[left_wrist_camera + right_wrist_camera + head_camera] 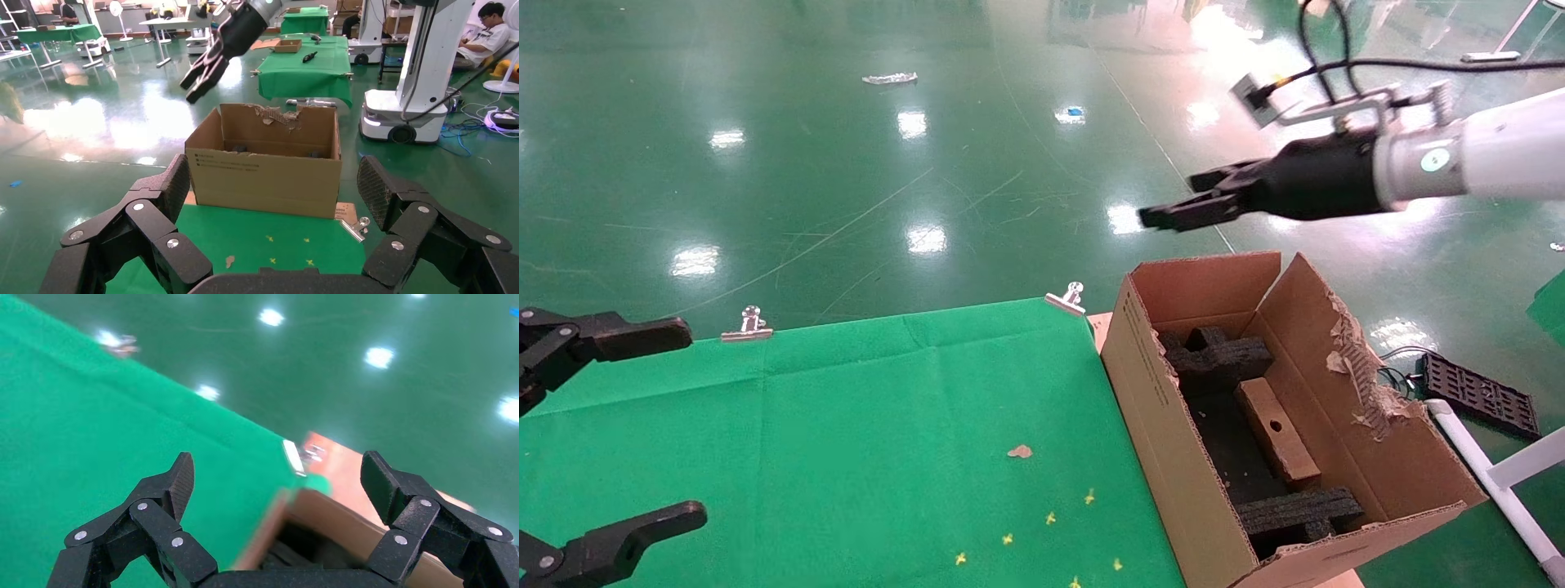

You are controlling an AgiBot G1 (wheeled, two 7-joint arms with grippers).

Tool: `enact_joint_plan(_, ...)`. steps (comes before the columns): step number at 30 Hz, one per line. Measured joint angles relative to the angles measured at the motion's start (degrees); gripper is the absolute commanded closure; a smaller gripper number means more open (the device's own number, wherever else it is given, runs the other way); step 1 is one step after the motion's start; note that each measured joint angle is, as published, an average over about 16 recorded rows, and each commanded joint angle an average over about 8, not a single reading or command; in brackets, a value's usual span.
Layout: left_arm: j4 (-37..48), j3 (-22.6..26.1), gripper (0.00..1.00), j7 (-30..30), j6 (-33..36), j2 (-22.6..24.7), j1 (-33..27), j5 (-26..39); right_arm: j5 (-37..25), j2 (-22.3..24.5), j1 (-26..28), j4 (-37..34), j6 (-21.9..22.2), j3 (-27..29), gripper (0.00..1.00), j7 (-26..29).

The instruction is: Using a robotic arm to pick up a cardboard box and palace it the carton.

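Head view: the small brown cardboard box with a round hole lies inside the large brown corrugated carton, between two black foam inserts, resting on the dark floor of the carton. The white robotic arm's black right gripper hovers above the carton's far edge, fingers spread and holding nothing. The left gripper sits parked at the near left over the green cloth table, wide open and empty.

Left wrist view: the carton stands at the table's right end, torn flap on its far side; the right gripper hangs above it.

Right wrist view: fingers apart, nothing between them, the carton's corner below.

Judgement: placement looks complete; a clean retreat should go straight up, clear of the ragged flap.
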Motion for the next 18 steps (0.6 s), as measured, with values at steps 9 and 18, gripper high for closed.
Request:
enact_joint_plan(9, 0.0, 0.03, 0.0, 0.01, -0.01, -0.01, -0.01, -0.02, 4.01, 1.13, -10.02, 9.66, -2.86, 10.57, 0.0, -3.03)
enact_joint_plan(18, 0.0, 0.05, 0.0, 0.03, -0.02, -0.02, -0.01, -0.04, 7.99, 2.26, -19.97, 19.23, -5.7, 21.06, 0.0, -6.04)
